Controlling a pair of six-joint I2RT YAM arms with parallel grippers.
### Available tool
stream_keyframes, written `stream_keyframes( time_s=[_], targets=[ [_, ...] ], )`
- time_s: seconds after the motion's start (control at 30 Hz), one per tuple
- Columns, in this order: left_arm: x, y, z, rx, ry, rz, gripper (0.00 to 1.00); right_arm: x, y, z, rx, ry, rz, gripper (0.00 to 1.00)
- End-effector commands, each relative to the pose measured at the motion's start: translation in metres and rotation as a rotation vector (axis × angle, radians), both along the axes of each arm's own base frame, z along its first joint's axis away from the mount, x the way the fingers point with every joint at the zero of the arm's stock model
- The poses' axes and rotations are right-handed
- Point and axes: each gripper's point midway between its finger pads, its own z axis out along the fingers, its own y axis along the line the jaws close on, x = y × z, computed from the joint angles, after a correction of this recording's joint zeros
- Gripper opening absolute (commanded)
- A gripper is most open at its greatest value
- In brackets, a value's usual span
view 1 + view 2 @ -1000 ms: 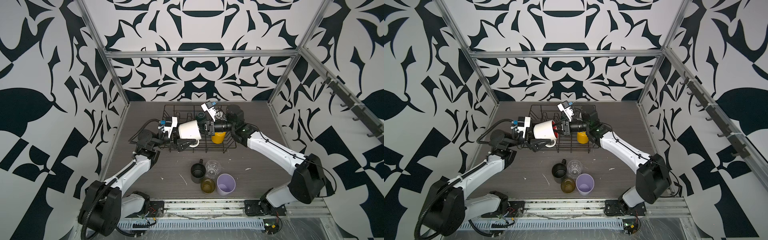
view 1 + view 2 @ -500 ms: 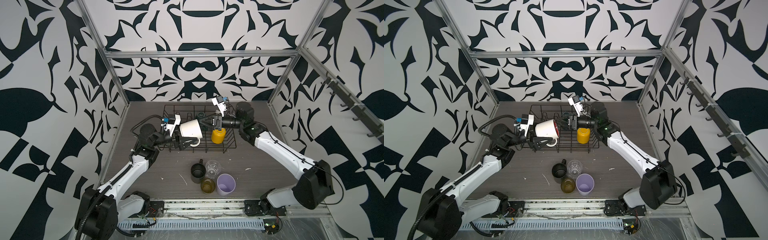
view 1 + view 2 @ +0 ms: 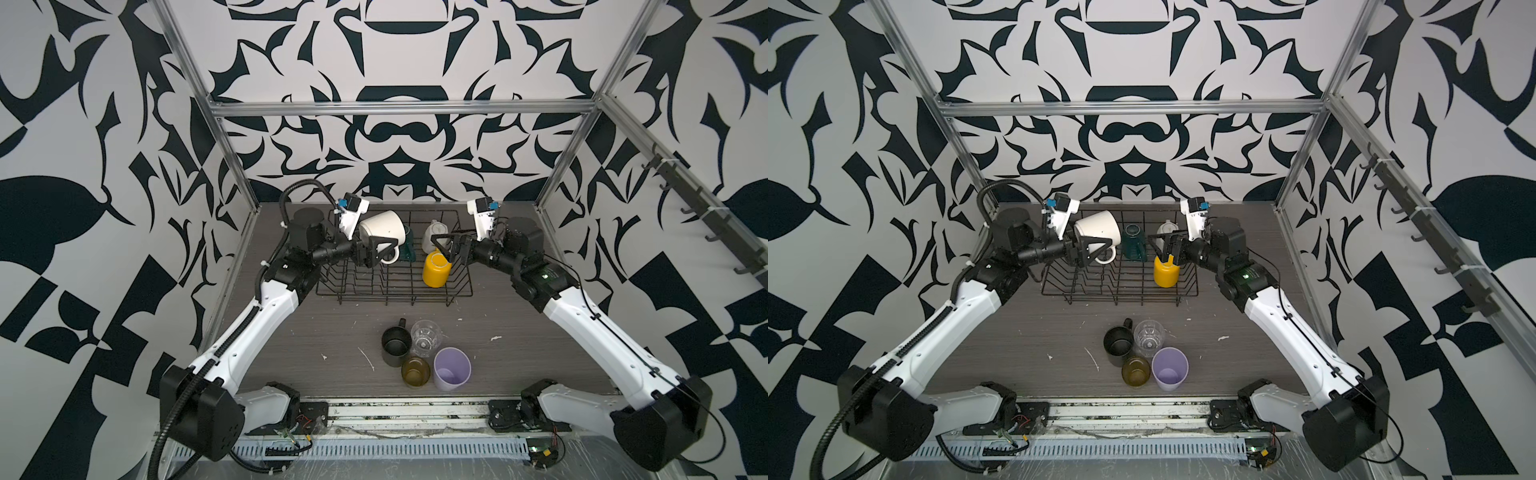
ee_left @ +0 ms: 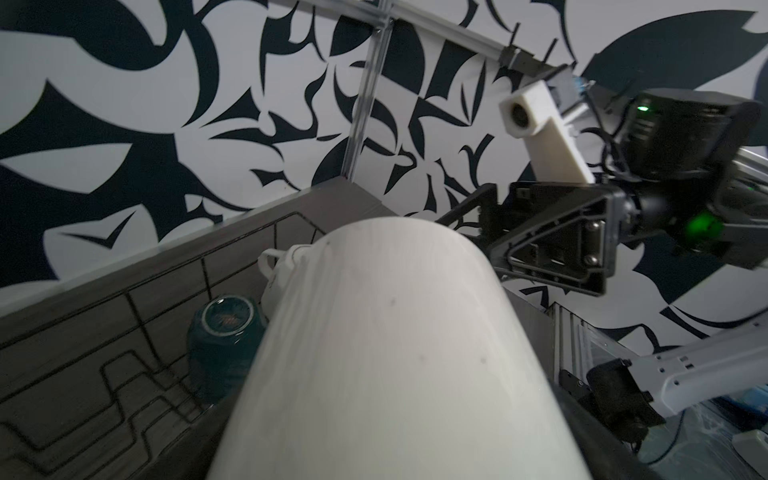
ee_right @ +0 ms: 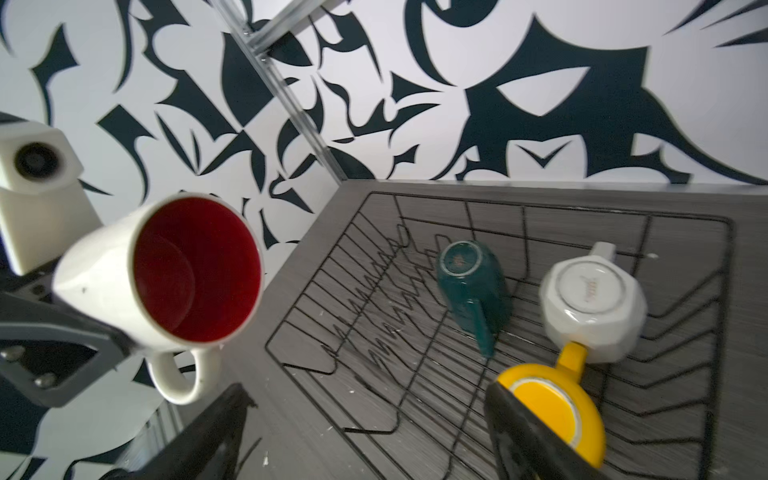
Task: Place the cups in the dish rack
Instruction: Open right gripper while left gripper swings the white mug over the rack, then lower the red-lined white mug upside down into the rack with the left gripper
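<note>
L gripper (image 3: pixel 384 245) is clamping the red-lined mug (image 3: pixel 380 226) (tipped sideways) over the dish rack (image 3: pixel 395 291); R gripper (image 3: pixel 442 247) is hanging spread just over the yellow mug (image 3: pixel 434 272).

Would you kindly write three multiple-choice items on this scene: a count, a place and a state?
1. How many cups stand on the table in front of the rack? A two; B four; C six.
2. Where is the yellow mug? A on the table; B in the rack; C held aloft.
3. The right gripper is: A open; B shut on the yellow mug; C shut on a glass.
Key: 1 B, black mug, clear glass, amber glass and lilac cup; 2 B, upside down on its wires; 3 A, fingers wide apart beside the mug.
</note>
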Motion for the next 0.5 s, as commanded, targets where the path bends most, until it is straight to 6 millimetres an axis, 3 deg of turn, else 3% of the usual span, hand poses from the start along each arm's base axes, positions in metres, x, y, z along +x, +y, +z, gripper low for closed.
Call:
stream_keyframes(
  time_s=[0.0, 0.47],
  targets=[
    [0.017, 0.005, -0.016, 0.082, 0.108, 0.08, 0.0, 0.01, -0.025, 0.005, -0.048, -0.051, -0.135, 0.94],
    [0.039, -0.02, -0.042, 0.234, 0.255, 0.157, 0.0, 0.018, -0.05, -0.018, -0.151, -0.014, -0.253, 0.94]
  ],
)
